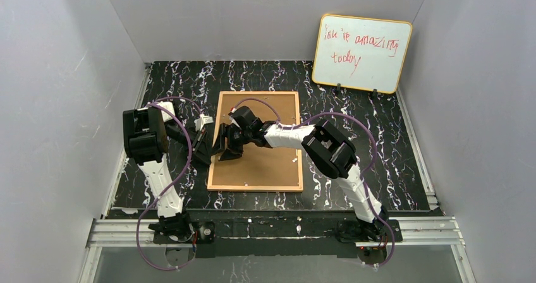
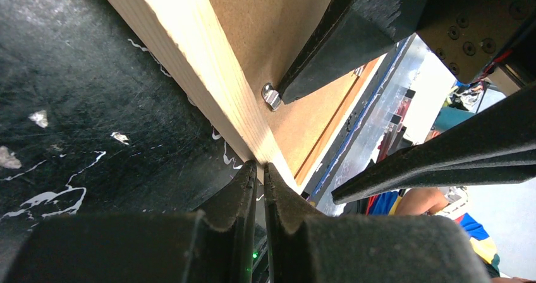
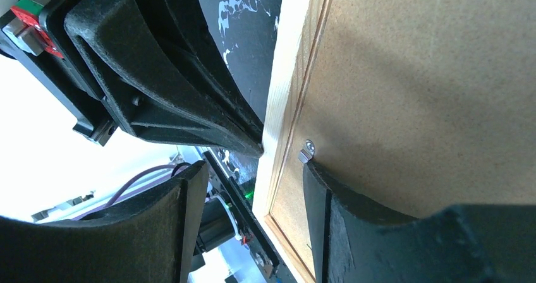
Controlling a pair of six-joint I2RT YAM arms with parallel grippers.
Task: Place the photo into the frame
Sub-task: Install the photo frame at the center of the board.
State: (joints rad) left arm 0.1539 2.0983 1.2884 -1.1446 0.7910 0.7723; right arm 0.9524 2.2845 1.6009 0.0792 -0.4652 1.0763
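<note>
The frame (image 1: 265, 169) lies face down on the black marbled table, its brown fibreboard back panel (image 3: 430, 74) up. The photo is not in view. My left gripper (image 1: 207, 145) is shut, and its tips (image 2: 260, 167) touch the outer side of the frame's left wooden rail (image 2: 189, 62). My right gripper (image 1: 229, 144) is open and straddles that same rail (image 3: 254, 169). One of its fingers (image 3: 354, 220) rests on the back panel, its tip against a small metal tab (image 3: 307, 150). The other finger hangs outside the frame. The tab also shows in the left wrist view (image 2: 271, 95).
A whiteboard (image 1: 361, 52) with red handwriting stands at the back right against the wall. Grey walls close in the table on the left, back and right. A metal rail (image 1: 272, 226) runs along the near edge by the arm bases.
</note>
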